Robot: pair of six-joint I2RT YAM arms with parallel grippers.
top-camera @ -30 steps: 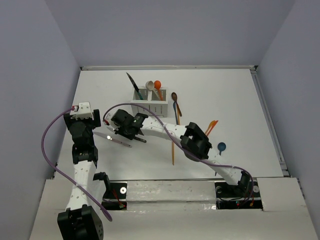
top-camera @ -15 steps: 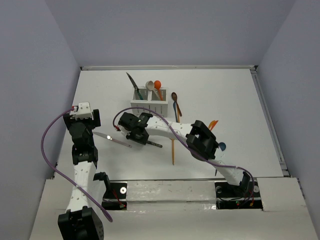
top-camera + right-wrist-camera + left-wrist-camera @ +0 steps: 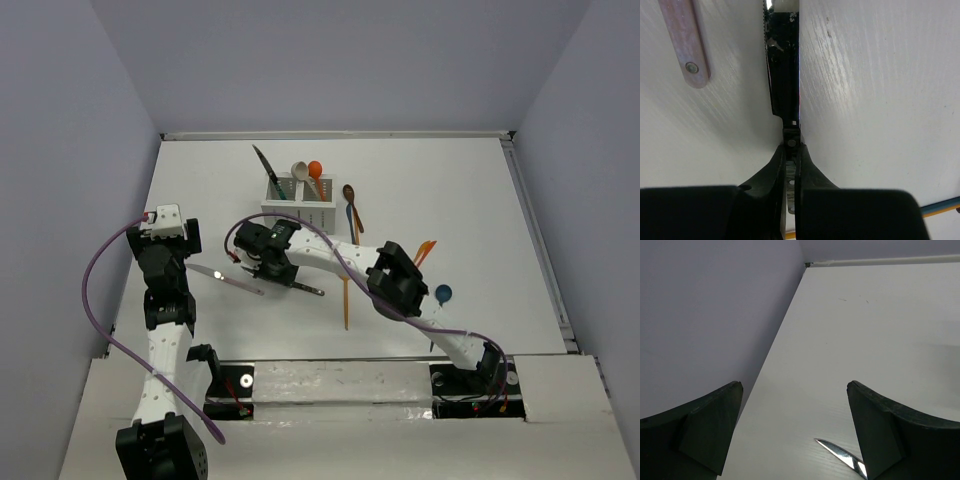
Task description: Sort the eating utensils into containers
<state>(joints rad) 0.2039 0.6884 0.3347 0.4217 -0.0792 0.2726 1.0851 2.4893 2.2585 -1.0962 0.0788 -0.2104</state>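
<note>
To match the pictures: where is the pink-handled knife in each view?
Top external: pink-handled knife lies left of centre, beside the right tool gripping a black-handled utensil.
Left wrist: only its blade tip, bottom edge.
Right wrist: only its pink handle, top left.
Shared landmark: the white table.

The white tabletop (image 3: 865, 100) shows faint grain with a soft sheen, the pink knife (image 3: 842, 456) has a mirror-bright metal blade, and the black knife (image 3: 784, 75) looks glossy and speckled.

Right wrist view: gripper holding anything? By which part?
The right gripper pinches the black-handled utensil by the narrow tail end of its handle. Knife or fork: a knife.
</note>
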